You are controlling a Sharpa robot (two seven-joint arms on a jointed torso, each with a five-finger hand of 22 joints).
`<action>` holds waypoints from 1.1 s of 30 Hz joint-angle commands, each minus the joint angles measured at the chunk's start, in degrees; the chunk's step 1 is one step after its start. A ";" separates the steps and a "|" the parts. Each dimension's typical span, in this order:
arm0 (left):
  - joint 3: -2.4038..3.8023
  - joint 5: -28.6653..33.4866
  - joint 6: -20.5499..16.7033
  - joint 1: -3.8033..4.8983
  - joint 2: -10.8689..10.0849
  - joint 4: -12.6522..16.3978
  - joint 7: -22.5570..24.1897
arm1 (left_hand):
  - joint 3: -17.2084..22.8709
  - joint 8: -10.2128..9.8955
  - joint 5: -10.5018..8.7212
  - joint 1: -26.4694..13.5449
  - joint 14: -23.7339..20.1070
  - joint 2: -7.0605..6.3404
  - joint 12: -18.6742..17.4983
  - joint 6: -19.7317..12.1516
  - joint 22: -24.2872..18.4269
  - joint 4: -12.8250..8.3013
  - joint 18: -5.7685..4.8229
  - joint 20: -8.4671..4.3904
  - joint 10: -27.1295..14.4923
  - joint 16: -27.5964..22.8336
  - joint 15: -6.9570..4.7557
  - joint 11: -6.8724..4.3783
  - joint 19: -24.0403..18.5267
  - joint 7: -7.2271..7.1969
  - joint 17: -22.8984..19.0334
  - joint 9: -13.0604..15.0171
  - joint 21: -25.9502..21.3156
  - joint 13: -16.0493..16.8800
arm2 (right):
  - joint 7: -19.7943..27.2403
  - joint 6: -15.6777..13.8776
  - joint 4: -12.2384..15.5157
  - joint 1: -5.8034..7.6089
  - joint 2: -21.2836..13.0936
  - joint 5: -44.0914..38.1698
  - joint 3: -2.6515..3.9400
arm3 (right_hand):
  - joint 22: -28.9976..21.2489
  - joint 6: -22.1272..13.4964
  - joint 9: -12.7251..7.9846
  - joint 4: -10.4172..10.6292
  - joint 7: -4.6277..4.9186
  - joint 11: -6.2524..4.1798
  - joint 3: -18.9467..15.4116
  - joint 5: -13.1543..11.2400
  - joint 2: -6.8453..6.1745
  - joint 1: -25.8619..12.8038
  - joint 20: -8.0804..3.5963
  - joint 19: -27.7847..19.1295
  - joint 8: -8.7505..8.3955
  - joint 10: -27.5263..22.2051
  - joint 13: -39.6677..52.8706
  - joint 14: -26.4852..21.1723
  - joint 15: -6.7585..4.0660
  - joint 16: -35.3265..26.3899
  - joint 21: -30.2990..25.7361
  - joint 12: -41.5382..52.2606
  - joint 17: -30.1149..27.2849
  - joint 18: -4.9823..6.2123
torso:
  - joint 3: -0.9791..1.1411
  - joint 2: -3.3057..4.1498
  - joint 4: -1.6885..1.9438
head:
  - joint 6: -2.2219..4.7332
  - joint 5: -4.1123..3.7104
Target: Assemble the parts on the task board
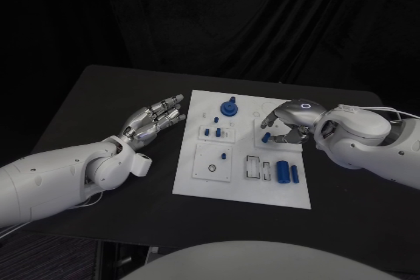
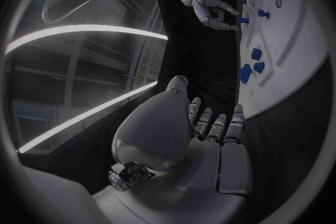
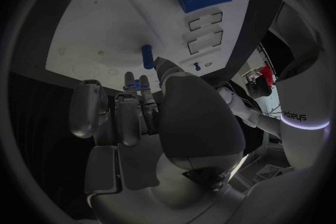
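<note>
While the right hand [image 1: 289, 123] hovers over the task board's [image 1: 243, 189] right side, fingers curled near a small blue peg [image 1: 266, 136], I can't tell if it grips it. Left hand [image 1: 154, 120] rests flat, fingers spread, holding nothing, just left of the board. Blue cylinder [image 1: 283, 171] lies near the board's front right.

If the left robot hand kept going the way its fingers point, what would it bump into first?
Probably the task board. The left robot hand is open, fingertips aimed at the board's far corner, with bare table between. It might hit near the round blue part, but height is unclear.
</note>
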 commanded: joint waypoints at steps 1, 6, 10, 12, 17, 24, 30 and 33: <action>0.05 0.14 0.67 -0.10 0.13 0.10 5.95 | 0.12 0.03 0.25 0.35 0.13 0.32 0.05 -0.12 0.03 0.11 0.15 0.06 0.05 0.35 0.41 0.29 0.22 -0.27 -0.02 -0.09 -0.05 0.00 | 0.01 0.24 -0.55 -0.40 0.35 -0.07 0.03 | 9.87 1.48 0.14 -1.01 0.24 -0.02 0.63 0.06 0.20 1.17 -0.23 0.16 0.60 1.27 -0.08 2.37 -0.15 -0.24 -0.18 0.45 4.26 -0.12 | -0.08 0.00 0.05 | -0.01 -0.02; 0.05 0.14 0.97 -0.14 0.14 0.27 5.81 | 0.21 0.00 0.31 0.49 0.16 0.40 0.04 -0.19 0.00 0.04 0.09 0.21 0.02 0.37 0.63 0.36 0.26 -0.23 -0.01 -0.09 -0.02 0.00 | 0.51 0.02 -1.62 -0.97 1.15 -0.07 0.03 | 9.87 3.26 0.49 -2.23 0.26 -0.24 1.87 0.06 0.47 1.71 -0.12 0.17 1.09 3.41 -0.21 2.39 0.02 -0.22 -0.28 0.66 4.29 -0.12 | -0.12 -0.01 -0.03 | -0.01 0.20; 0.05 0.14 1.09 -0.15 0.08 0.35 5.71 | 0.29 -0.01 0.37 0.61 0.20 0.45 0.03 -0.23 0.05 -0.03 0.05 0.31 0.00 0.41 0.76 0.41 0.32 -0.17 0.00 -0.10 0.01 0.00 | 0.89 -0.06 -2.18 -1.51 1.60 -0.07 0.03 | 9.88 4.20 0.78 -2.56 0.38 -0.43 2.49 0.05 0.47 1.44 0.02 0.18 1.35 4.99 -0.21 2.34 0.16 -0.31 -0.31 0.86 4.16 -0.12 | -0.11 -0.07 0.02 | -0.01 0.23; 0.05 0.14 1.16 -0.16 0.07 0.35 5.66 | 0.33 -0.01 0.38 0.67 0.24 0.46 0.02 -0.26 0.07 -0.05 0.02 0.37 -0.02 0.43 0.86 0.41 0.36 -0.10 0.01 -0.10 0.03 0.00 | 1.06 -0.19 -2.45 -1.68 1.77 -0.07 0.03 | 9.88 4.89 1.02 -2.84 0.41 -0.58 2.96 0.06 0.51 1.49 0.04 0.18 1.60 5.94 -0.19 2.34 0.14 -0.31 -0.32 0.98 4.16 -0.12 | -0.10 -0.08 0.04 | -0.01 0.18; 0.05 0.14 1.34 -0.19 0.12 0.55 5.48 | 0.46 -0.01 0.52 0.88 0.26 0.50 -0.03 -0.25 0.12 -0.17 -0.06 0.54 -0.09 0.46 1.10 0.30 0.47 0.29 0.02 -0.09 0.08 -0.01 | 1.49 -0.59 -3.21 -1.94 2.16 -0.07 0.03 | 9.90 6.16 1.62 -3.67 0.54 -0.89 4.09 0.08 0.53 1.89 0.03 0.17 2.10 7.64 -0.19 2.26 0.15 -0.45 -0.32 1.07 3.94 -0.12 | -0.05 -0.06 0.10 | -0.01 0.10; 0.05 0.14 1.72 -0.27 0.27 0.68 5.21 | 0.60 0.00 0.65 1.07 0.27 0.56 -0.08 -0.18 0.07 -0.28 -0.10 0.63 -0.15 0.48 1.21 0.22 0.50 0.56 0.02 -0.08 0.10 -0.02 | 2.22 -1.72 -3.59 -2.05 2.44 -0.07 0.03 | 9.95 8.28 2.89 -4.86 0.81 -1.41 5.68 0.01 0.84 2.16 -0.18 0.18 3.15 9.93 -0.17 2.22 -0.17 -0.48 -0.22 1.18 3.92 -0.13 | -0.06 0.01 -0.01 | -0.01 0.24; 0.05 0.14 1.78 -0.33 0.30 0.59 5.10 | 0.62 0.00 0.64 1.09 0.27 0.58 -0.12 -0.19 0.06 -0.29 -0.11 0.65 -0.18 0.48 1.24 0.21 0.51 0.61 0.02 -0.08 0.11 -0.03 | 2.44 -2.15 -3.52 -2.07 2.59 -0.07 0.03 | 9.96 8.81 3.42 -5.13 0.80 -1.66 6.01 -0.02 0.82 1.91 -0.34 0.21 3.45 10.87 -0.16 2.26 -0.35 -0.45 -0.17 1.23 3.98 -0.14 | -0.07 0.02 -0.07 | -0.01 0.30; 0.05 0.14 1.86 -0.36 0.34 0.55 4.92 | 0.66 0.01 0.60 1.11 0.27 0.61 -0.13 -0.18 0.07 -0.29 -0.12 0.69 -0.20 0.48 1.29 0.18 0.52 0.73 0.02 -0.08 0.11 -0.03 | 2.47 -2.28 -3.50 -2.08 2.66 -0.07 0.03 | 9.98 9.40 3.90 -5.24 0.85 -1.87 6.19 -0.05 0.87 1.60 -0.46 0.25 3.78 11.70 -0.12 2.28 -0.48 -0.44 -0.10 1.30 3.99 -0.16 | -0.05 0.04 -0.03 | -0.01 0.25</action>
